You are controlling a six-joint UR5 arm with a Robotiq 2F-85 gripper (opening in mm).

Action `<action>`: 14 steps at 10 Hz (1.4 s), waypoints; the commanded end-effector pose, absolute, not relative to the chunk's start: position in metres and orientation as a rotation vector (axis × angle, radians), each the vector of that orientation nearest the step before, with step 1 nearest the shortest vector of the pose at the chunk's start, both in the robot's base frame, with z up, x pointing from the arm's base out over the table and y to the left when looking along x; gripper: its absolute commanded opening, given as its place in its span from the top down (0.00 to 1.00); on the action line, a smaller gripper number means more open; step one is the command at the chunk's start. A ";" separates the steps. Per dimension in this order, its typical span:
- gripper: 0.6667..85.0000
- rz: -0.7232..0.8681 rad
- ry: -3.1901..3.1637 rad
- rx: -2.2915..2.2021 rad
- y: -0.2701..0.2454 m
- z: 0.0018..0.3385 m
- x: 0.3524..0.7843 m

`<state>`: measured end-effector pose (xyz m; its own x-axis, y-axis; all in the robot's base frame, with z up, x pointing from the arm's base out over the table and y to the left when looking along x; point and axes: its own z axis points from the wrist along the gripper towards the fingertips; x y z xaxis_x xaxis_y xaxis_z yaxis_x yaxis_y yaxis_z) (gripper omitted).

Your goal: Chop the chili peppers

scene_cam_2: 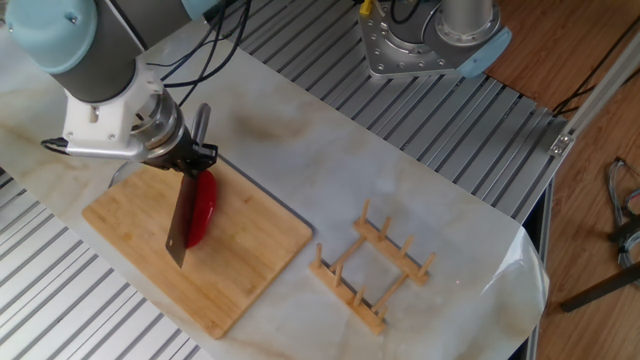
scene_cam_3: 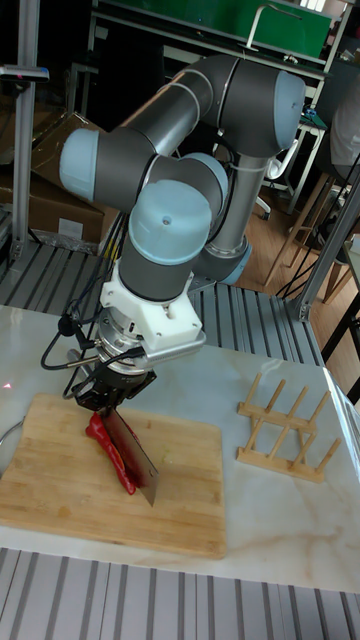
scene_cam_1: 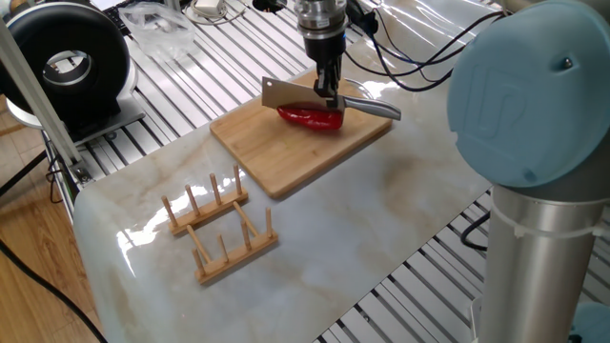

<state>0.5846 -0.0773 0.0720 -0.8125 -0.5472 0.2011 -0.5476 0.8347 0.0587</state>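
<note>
One glossy red chili pepper (scene_cam_1: pixel 310 118) lies whole on the bamboo cutting board (scene_cam_1: pixel 286 157). My gripper (scene_cam_1: pixel 330 93) is shut on the blade of a cleaver (scene_cam_1: pixel 289 92), next to its handle. The blade stands on edge over the chili, along its length. In the other fixed view the blade (scene_cam_2: pixel 180 225) covers the left side of the chili (scene_cam_2: pixel 206 203), below the gripper (scene_cam_2: pixel 190 156). The tall fixed view shows the gripper (scene_cam_3: pixel 108 397) holding the blade (scene_cam_3: pixel 138 462) just right of the chili (scene_cam_3: pixel 106 448) on the board (scene_cam_3: pixel 190 495). I cannot tell whether the edge touches the chili.
A wooden peg rack (scene_cam_1: pixel 219 229) stands on the marble tabletop, near the front-left corner. A black round device (scene_cam_1: pixel 67 62) sits at the back left. Cables (scene_cam_1: pixel 419 57) trail behind the board. The arm's base (scene_cam_2: pixel 430 35) is bolted at the table's front right.
</note>
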 end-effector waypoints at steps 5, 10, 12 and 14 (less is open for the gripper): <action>0.99 0.046 -2.776 0.814 -0.071 0.069 0.584; 0.99 0.087 -2.752 0.811 -0.070 0.062 0.588; 0.99 0.093 -2.745 0.826 -0.073 0.062 0.587; 0.99 0.079 -2.745 0.834 -0.071 0.066 0.587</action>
